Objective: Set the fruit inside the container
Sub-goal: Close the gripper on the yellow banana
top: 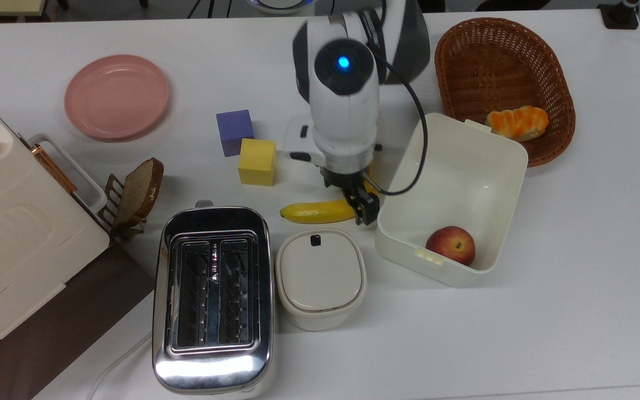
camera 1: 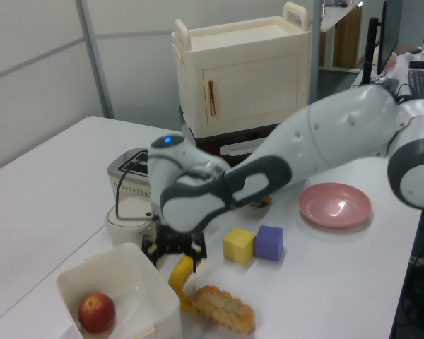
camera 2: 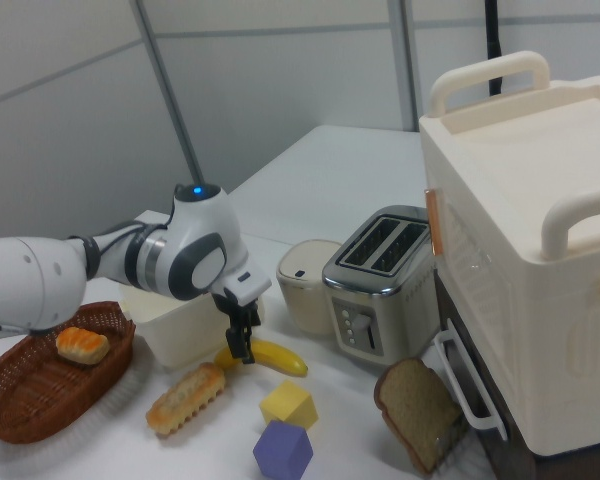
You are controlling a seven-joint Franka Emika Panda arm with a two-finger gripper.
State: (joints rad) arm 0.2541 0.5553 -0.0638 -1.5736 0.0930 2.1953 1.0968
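Banana (top: 314, 211): lay on the table, just left of the container (top: 511, 158) in the top view.
Gripper (top: 365, 210): low over its right end, fingers spread, gripping nothing.
Handling: likely light, stiff, glossy-slippery; best pinched across mid-body.

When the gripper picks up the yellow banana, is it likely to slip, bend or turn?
The banana has glossy, smooth skin, so it may slip somewhat between the fingers. It looks firm and keeps its curve, so it probably will not flop. The gripper is near one end rather than the middle, so the long free end might swing down when lifted toward the container.
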